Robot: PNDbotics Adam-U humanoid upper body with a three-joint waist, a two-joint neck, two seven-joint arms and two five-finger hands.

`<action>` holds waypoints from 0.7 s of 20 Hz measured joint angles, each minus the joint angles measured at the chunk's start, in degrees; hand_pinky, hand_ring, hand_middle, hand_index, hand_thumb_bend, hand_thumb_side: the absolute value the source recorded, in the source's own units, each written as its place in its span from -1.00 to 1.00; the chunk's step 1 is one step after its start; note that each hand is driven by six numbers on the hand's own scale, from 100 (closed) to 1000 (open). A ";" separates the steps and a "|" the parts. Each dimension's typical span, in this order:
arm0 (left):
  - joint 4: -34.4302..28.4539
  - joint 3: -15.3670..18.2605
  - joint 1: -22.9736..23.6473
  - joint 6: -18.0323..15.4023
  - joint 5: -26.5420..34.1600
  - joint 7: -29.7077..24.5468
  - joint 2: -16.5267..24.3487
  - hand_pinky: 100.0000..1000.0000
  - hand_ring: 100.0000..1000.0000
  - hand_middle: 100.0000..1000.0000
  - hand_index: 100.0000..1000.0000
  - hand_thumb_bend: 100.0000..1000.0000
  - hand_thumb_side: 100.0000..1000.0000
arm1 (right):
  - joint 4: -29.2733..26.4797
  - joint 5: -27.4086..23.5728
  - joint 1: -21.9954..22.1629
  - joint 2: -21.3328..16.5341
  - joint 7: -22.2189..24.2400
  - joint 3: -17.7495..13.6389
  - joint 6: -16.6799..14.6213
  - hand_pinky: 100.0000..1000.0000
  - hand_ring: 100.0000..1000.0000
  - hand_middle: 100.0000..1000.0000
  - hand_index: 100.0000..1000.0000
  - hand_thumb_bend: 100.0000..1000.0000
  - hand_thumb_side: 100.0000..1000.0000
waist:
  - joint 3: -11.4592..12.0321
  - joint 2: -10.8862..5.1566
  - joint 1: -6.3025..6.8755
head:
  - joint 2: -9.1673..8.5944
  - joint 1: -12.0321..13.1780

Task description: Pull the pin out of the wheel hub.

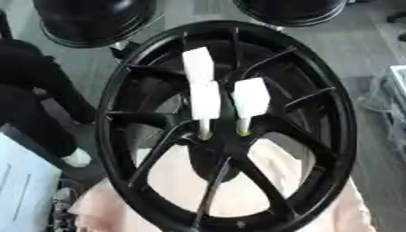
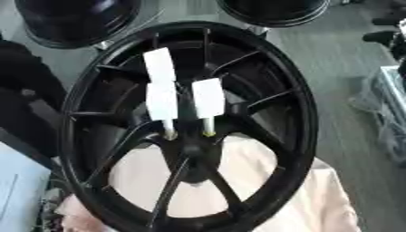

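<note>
The black wheel hub (image 1: 226,127) fills the centre of the frame, standing tilted with its spoked face toward the camera, over a pale pink cloth (image 1: 262,181) at the lower middle. Three white-handled pins sit in it just above the central boss: the left pin (image 1: 205,106) and the right pin (image 1: 250,102) stand side by side, each with a slim shaft running down to a yellowish tip seated in the hub; a third white handle (image 1: 198,63) shows above the left one. Their long axes run near vertical in the frame, handles uppermost, so in my judgement withdrawal must go upward along that line. Neither robot hand appears in either view, so their state cannot be reported, nor which is nearer. More black rims (image 1: 91,20) lie along the upper edge.
</note>
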 measured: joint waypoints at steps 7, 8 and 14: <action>0.04 -3.59 -8.11 1.85 0.53 -3.05 8.83 0.36 0.77 0.73 0.51 -1.00 0.20 | 0.02 0.27 0.63 -0.02 -0.49 -0.34 0.22 0.85 0.24 0.34 0.77 -1.00 0.16 | -0.01 0.01 0.82 | 0.18 -0.45; 0.19 -4.59 -10.18 2.55 0.52 -4.01 11.24 0.37 0.77 0.74 0.52 -1.00 0.20 | 0.02 0.43 0.82 -0.03 -0.54 -0.34 0.22 0.85 0.24 0.34 0.77 -1.00 0.16 | 0.00 0.00 1.00 | 0.42 -0.53; 1.74 -11.80 -23.70 6.00 0.54 -10.82 23.37 0.41 0.77 0.74 0.57 -1.00 0.07 | 0.04 0.87 1.53 -0.44 -0.70 -0.37 0.21 0.85 0.24 0.34 0.77 -1.00 0.16 | 0.02 -0.20 1.79 | 1.07 -0.76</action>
